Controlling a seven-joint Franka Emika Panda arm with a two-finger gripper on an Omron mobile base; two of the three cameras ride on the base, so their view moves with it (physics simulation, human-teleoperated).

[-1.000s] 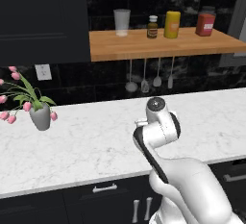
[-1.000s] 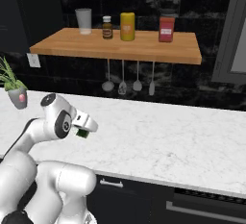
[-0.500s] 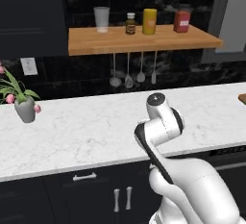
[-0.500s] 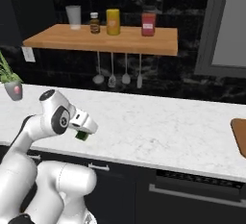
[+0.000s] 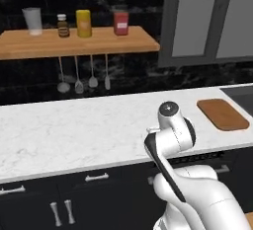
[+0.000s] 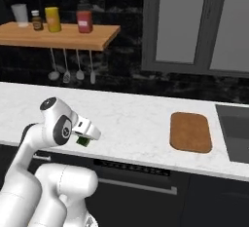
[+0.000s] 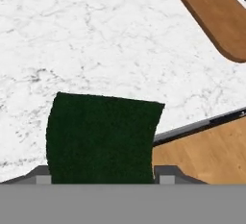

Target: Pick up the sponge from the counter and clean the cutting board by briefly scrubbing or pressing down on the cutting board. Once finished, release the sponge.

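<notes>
Pincer [image 6: 83,141] first: you've got it pinching the small rectangular dark green sponge [image 7: 102,139], held in the air just over the front edge of the long white marble counter [image 5: 84,130], toward the middle of its length. From the hand camera the sponge's dark green face fills the space between the two finger tips, its lower edge down at their level, and the pale veined counter spreads out beyond it. From the right base camera you can see a bit of green [image 6: 82,141] poking out under the white hand, right beside the arm's big round joint.

Now look to the right end of the counter: the flat brown wooden cutting board with rounded corners [image 6: 190,131] lies flat there, near the front edge and just beside the dark sink [image 6: 234,138] set into the counter's right end. It is well apart from your pincer, with bare marble between the two. The left base camera shows the same board [image 5: 222,114], and the hand camera catches it in the upper right corner [image 7: 217,16].

Behind the counter, on the dark wall, you have a long orange-brown wooden shelf [image 5: 79,44] carrying a clear glass tumbler [image 5: 32,20], a small dark bottle [image 5: 62,25], a yellow canister [image 5: 83,23] and a red jar [image 5: 120,22], left to right. Four metal utensils [image 5: 83,78] hang below the shelf. Dark cabinet fronts with silver handles [image 5: 97,177] run under the counter's front edge.
</notes>
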